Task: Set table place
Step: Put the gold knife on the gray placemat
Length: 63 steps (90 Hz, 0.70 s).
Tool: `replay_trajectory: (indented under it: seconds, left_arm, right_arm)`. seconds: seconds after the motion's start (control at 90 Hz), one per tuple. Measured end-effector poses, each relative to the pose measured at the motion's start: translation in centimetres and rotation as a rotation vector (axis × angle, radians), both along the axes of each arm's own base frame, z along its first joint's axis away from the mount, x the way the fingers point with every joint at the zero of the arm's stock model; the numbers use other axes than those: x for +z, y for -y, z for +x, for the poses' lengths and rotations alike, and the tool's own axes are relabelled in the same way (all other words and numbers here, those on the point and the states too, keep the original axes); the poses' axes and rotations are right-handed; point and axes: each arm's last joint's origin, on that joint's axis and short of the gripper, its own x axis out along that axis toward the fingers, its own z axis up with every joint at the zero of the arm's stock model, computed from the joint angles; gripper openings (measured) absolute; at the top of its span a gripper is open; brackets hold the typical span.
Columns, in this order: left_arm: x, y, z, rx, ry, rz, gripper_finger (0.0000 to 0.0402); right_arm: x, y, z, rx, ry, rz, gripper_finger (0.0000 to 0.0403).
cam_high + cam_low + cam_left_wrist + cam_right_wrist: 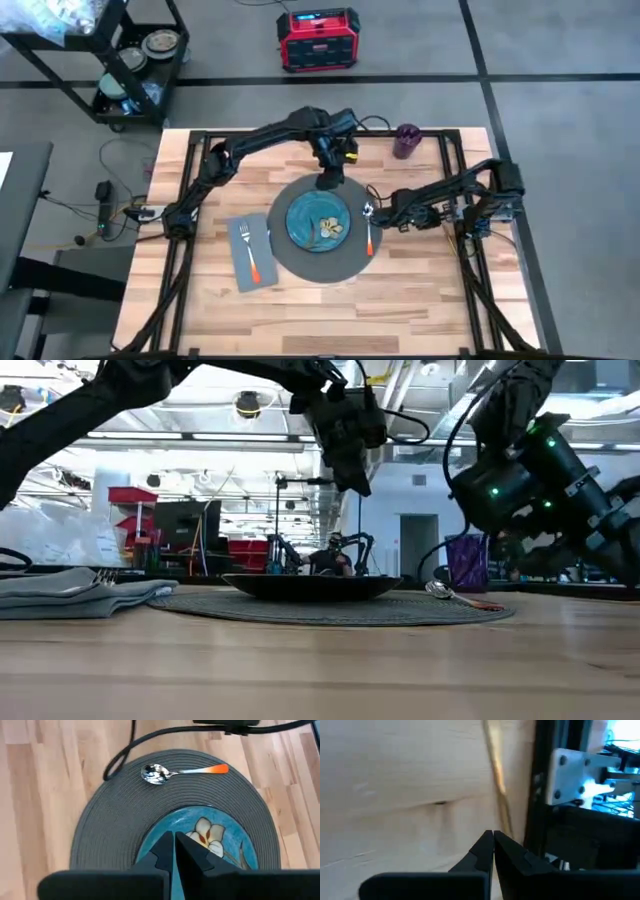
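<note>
The round dark grey mat (300,268) lies mid-table with the blue-green plate (316,222) on it. The orange-handled spoon (369,226) lies on the mat's right edge, bowl toward the far side. Left of the mat, the fork (250,252) lies on the grey napkin (243,268). The purple cup (406,140) stands upright at the far right. My left gripper (330,181) hangs shut and empty above the plate's far rim (200,820). My right gripper (493,836) is shut and empty, low over bare wood near the table's right edge (455,214), pointing away from the mat.
Black frame rails (185,190) run along the table's left and right sides. A black cable (120,757) crosses beside the mat's right side. Off the table stand a black cart (130,60) and a red box (318,38). Bare wood stretches along the near edge (330,320).
</note>
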Motion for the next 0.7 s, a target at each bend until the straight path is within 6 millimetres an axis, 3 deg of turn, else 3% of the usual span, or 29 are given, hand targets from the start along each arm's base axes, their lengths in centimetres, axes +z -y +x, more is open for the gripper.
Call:
replay_trajectory:
  seconds: [0.256, 0.7]
  left_arm:
    - [0.0, 0.0, 0.0, 0.000, 0.003, -0.005, 0.0000]
    - [0.0, 0.0, -0.1, -0.006, -0.005, -0.009, 0.0000]
  right_arm:
    - [-1.0, 0.6, -2.2, -0.027, -0.100, 0.012, 0.0001]
    - [-1.2, 0.9, -1.9, -0.016, -0.079, 0.177, 0.0001]
